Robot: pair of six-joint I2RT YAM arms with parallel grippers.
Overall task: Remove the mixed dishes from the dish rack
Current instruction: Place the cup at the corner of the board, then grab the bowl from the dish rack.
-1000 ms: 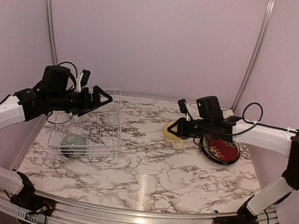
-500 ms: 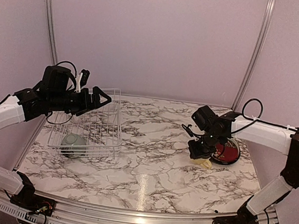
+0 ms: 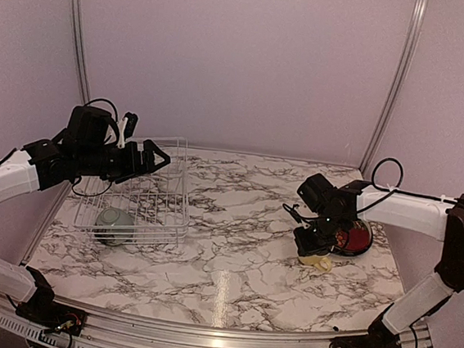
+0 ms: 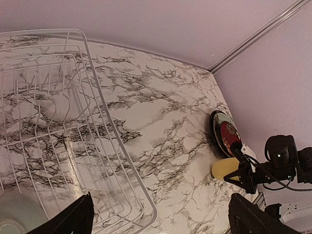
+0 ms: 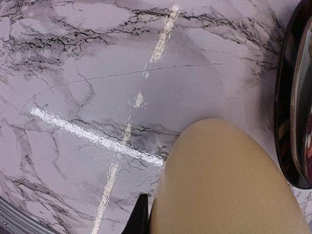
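Placing the mug looks like the step in hand. The marble worktop takes it near the right edge. The white wire dish rack sits by the left edge, and the left gripper hovers over it, fingers spread wide and holding nothing. The red patterned plate lies flat near the right edge. The pale-green bowl is in the rack, at its end toward the near edge, probably next. The pale yellow mug is just beside the plate on the near side, with the right gripper clamped on it from above. Can't tell if the base is touching the worktop. Suggest a straight vertical descent, keeping the sliver of gap to the plate's dark rim that the right wrist view shows. Release only once it's seated flat, then lift straight up so a finger doesn't tip it.
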